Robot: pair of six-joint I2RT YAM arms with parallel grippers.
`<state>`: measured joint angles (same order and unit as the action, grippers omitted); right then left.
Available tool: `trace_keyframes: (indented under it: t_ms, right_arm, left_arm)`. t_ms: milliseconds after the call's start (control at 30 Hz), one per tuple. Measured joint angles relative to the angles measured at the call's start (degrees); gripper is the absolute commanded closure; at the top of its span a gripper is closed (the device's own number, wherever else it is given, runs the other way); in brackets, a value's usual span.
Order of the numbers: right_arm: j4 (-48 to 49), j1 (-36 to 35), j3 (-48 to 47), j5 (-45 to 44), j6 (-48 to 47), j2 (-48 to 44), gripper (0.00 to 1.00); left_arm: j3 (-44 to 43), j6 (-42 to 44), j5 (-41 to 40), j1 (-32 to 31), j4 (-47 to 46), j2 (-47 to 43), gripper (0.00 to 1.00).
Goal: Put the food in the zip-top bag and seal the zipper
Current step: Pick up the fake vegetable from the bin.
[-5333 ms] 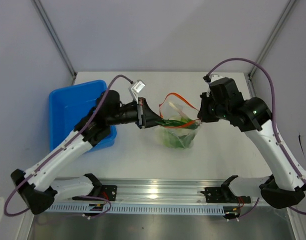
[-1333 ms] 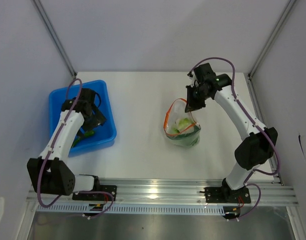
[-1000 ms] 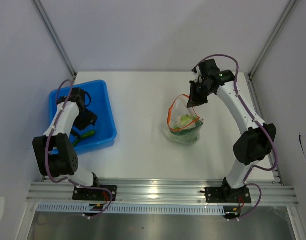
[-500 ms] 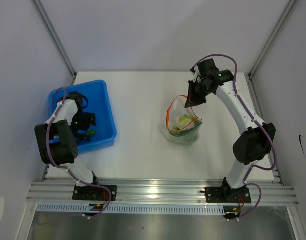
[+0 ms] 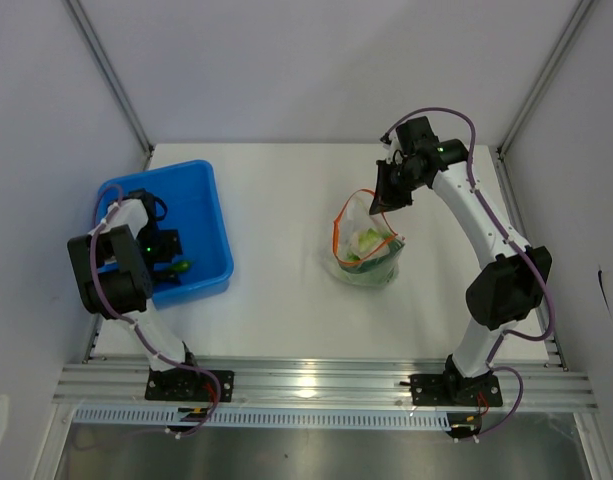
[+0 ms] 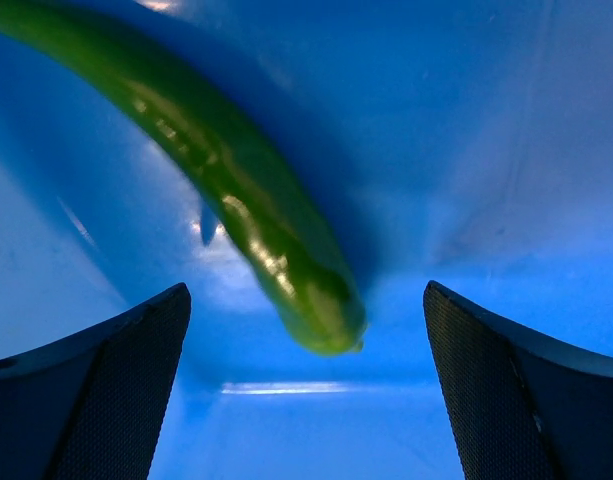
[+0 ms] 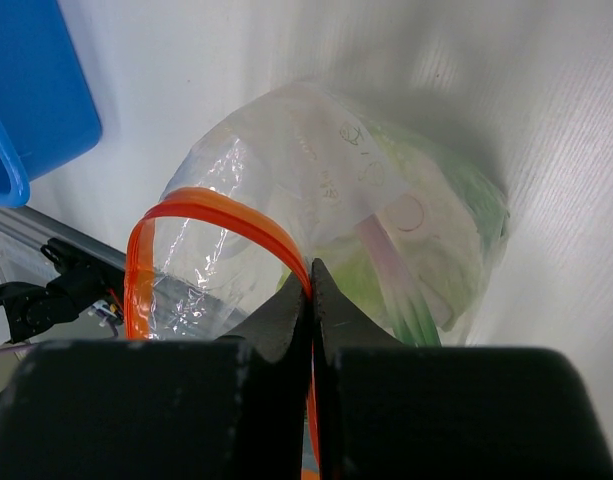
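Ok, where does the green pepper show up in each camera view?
Top: pepper in the blue bin at the left, by its near wall.
Left wrist: pepper at centre, slanting down from upper left toward the open left gripper.
Right wrist: not in it.
Shared landmark: the blue bin, behind the pepper in the left wrist view, upper left corner in the right wrist view.

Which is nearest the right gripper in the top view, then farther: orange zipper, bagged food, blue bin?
1. orange zipper: pinched by the right gripper.
2. bagged food: just below, inside the clear bag.
3. blue bin: far left.
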<state>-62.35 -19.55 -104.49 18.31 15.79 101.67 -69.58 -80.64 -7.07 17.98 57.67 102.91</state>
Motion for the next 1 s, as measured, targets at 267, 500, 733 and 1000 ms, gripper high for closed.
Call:
trace_keyframes:
  t_ms: [267, 500, 733, 1000]
  right_arm:
    - [-0.1, -0.1, -0.6, -0.6, 0.0, 0.0, 1.0]
    - [-0.3, -0.7, -1.2, -2.2, 0.0, 0.0, 1.0]
    - [-0.4, -1.4, -1.9, -4.2, -0.6, 0.0, 1.0]
    - [-0.5, -1.7, -1.9, -6.0, -1.2, -0.3, 1.0]
  left_arm:
    - [-3.2, -0.9, -1.9, 0.0, 0.7, 3.0, 0.21]
    - [-3.7, -0.5, -3.8, 0.0, 1.8, 3.1, 0.36]
    - [-7.1, 2.2, -7.0, 0.0, 4.2, 5.8, 0.44]
    - [-8.1, 7.2, -9.4, 0.0, 4.8, 6.6, 0.71]
